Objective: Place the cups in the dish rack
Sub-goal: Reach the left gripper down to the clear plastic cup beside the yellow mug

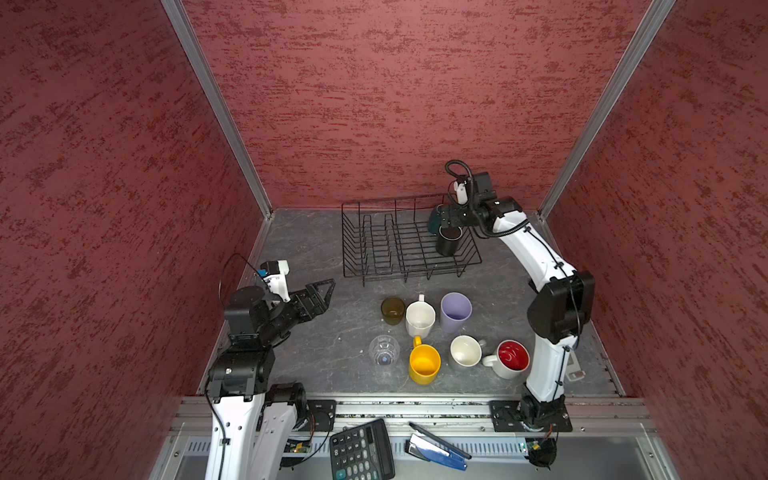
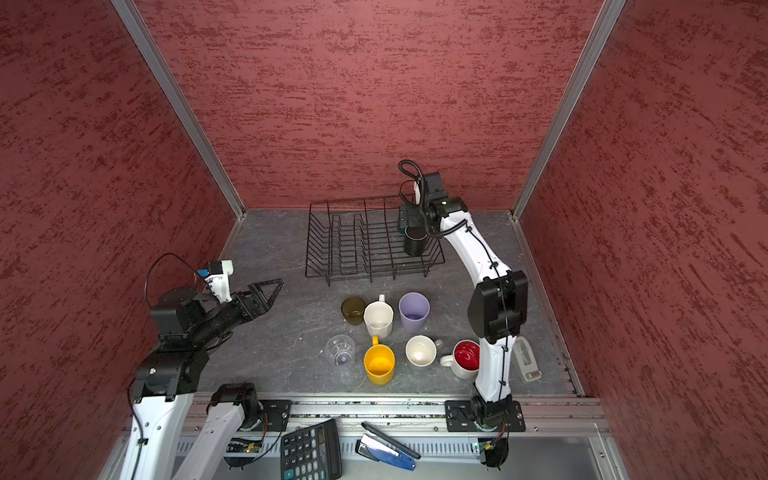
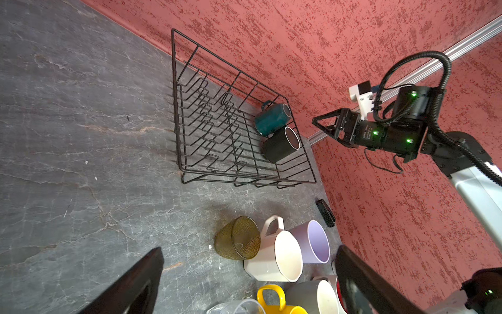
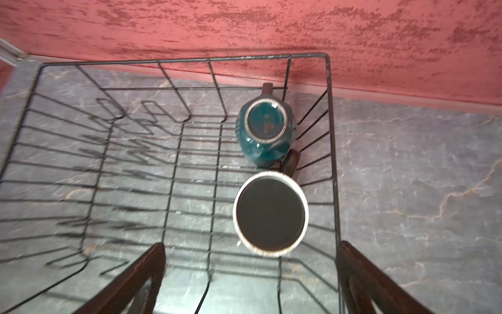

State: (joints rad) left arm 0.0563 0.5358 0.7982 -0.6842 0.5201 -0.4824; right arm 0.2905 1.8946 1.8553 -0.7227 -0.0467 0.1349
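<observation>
Right wrist view showed my right hand point(image 4: 251, 246) spread above the black mug point(image 4: 270, 214), upright in the dish rack point(image 4: 332, 136); I judged lifting straight up best, sparing the teal mug point(image 4: 264, 127).

We see a grey slate-patterned tabletop point(image 1: 316, 249) bearing a black wire dish rack point(image 1: 374, 249) directly below the jaws of the right gripper point(image 1: 447, 227). Ahead of the left gripper point(image 1: 328, 286), close together, stand an olive-brown textured glass point(image 1: 392, 309), a white faceted mug point(image 1: 419, 319), a lavender tumbler point(image 1: 456, 311), a clear glass point(image 1: 383, 350), a yellow mug point(image 1: 424, 363), a grey mug point(image 1: 465, 351) and a red-lined white mug point(image 1: 513, 357).
</observation>
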